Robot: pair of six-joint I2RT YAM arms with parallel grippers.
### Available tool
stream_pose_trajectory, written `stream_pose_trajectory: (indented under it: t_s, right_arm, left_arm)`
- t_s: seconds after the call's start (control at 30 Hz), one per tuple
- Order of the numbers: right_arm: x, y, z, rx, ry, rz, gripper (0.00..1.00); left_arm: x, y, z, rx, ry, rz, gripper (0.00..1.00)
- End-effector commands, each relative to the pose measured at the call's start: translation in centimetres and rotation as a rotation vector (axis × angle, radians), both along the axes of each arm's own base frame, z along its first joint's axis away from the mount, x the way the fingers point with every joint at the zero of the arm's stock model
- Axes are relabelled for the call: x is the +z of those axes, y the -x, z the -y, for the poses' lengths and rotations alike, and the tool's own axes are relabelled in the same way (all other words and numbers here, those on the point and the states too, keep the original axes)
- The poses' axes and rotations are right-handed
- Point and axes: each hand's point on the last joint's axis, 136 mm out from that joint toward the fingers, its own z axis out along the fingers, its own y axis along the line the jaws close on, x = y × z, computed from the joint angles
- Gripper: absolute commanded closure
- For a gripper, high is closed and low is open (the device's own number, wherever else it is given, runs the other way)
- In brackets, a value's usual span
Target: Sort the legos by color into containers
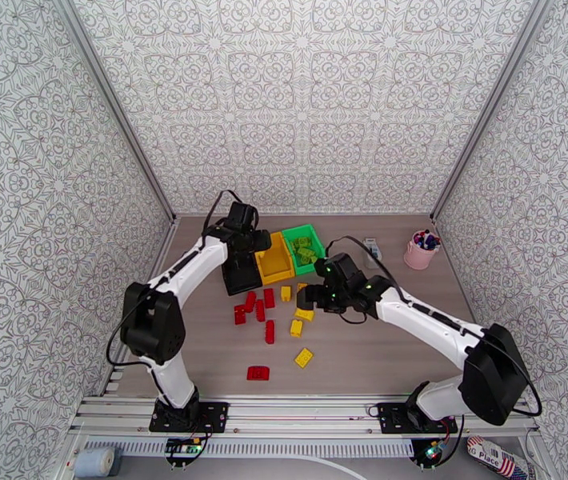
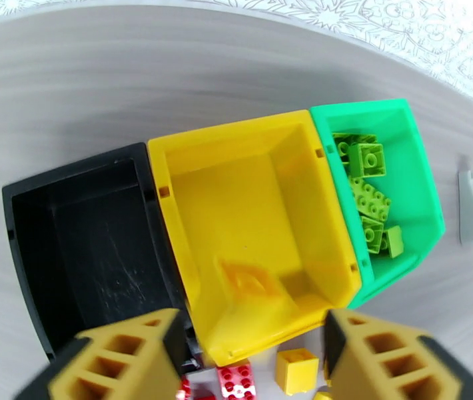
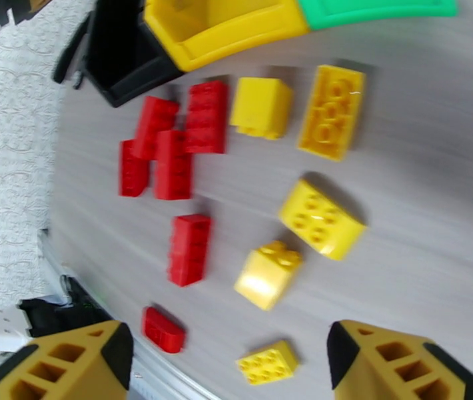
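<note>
Left wrist view is showing the left gripper gaping empty over the yellow bin, one yellow brick falling inside, while the right gripper, also open, is hovering above loose legos and should straddle one brick squarely before closing.

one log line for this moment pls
left gripper: open, above yellow bin | right gripper: open, above loose legos | green bin: holds green legos | table: red legos, yellow legos unsorted
</note>
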Motion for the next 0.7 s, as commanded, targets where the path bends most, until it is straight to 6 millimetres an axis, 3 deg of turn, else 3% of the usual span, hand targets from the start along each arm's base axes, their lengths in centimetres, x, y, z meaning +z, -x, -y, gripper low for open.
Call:
stream_pose_trajectory:
  t_s: [0.0,0.4,0.67]
  right_arm:
    - [1.7,-0.1,2.9,-0.026,0.101,0.069,0.13]
    - [-0.5,-0.4,5.4,-0.078,0.155,0.043,0.15]
    - [-1.8,-1.3,6.5,-0.132,0.171,0.021,0.16]
  left_arm:
    - [2.2,0.1,0.3,-0.025,-0.001,0.034,0.32]
    - [3.7,5.3,0.7,-0.051,-0.044,0.063,0.31]
    - [1.2,9.9,3.1,-0.098,-0.096,0.008,0.31]
